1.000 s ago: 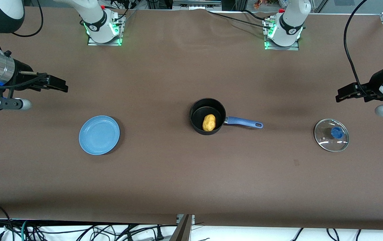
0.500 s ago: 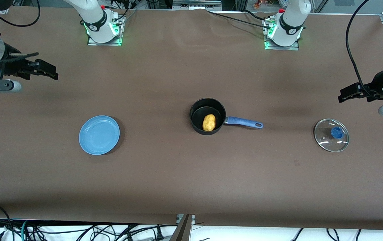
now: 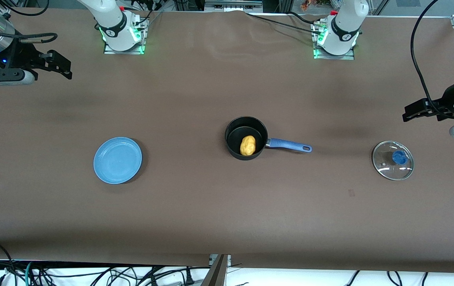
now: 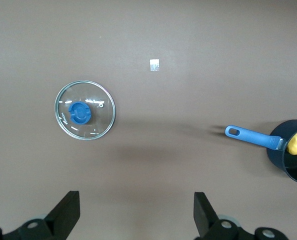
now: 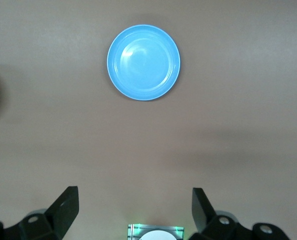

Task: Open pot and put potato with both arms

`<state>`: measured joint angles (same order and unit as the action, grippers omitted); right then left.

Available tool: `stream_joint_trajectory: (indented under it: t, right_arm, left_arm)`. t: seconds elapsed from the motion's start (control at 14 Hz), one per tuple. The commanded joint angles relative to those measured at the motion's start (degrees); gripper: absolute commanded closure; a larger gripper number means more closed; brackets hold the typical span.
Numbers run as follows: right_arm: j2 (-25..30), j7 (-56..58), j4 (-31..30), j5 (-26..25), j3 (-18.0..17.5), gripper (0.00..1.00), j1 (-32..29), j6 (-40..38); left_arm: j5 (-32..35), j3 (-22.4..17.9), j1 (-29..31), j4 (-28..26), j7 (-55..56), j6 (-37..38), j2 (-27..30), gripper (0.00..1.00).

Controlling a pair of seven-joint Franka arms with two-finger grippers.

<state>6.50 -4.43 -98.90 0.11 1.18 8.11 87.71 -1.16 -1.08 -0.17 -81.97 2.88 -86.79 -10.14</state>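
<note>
Surface: a long table [image 3: 195,206] under a plain brown cover fills the front view, with cables trailing past its edges and both arm bases lit green along the edge farthest from the front camera.
Pot: the pot [image 3: 246,138] sits open near the middle of the table, its blue handle [image 3: 289,145] pointing toward the left arm's end; that leaves its mouth free from above.
Potato: the potato [image 3: 247,145] lies inside the pot on its black floor, so the placing step looks done.
Lid: the lid [image 3: 393,160] rests flat on the table, knob up, well apart from the pot toward the left arm's end, likely set aside there to keep the pot's mouth open.
Plate: a light-blue plate [image 3: 117,160] lies bare toward the right arm's end, well apart from the pot.
Left gripper: the left gripper [image 4: 136,212] hangs over bare table near the lid, fingers spread wide and holding nothing.
Right gripper: the right gripper [image 5: 134,210] is up over the table at the right arm's end, with the plate showing under it in its wrist view; its fingers are spread wide and empty.
Progress: with the lid off, the potato in and both grippers empty and away from the pot, the task appears finished.
</note>
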Motion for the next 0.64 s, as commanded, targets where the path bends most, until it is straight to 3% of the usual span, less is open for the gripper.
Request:
stream_joint_trajectory:
  t: [0.0, 0.57]
  right_arm:
    - [-0.2, -0.3, 0.4, -0.8, -1.2, 0.00, -1.2, 0.8]
    - [-0.4, 0.5, 1.4, -0.9, -1.1, 0.00, -1.2, 0.5]
  left_arm:
    - [1.3, 0.2, 0.1, 1.5, 0.0, 0.7, -0.4, 0.00]
    - [1.3, 0.3, 0.0, 1.6, 0.0, 0.7, -0.5, 0.00]
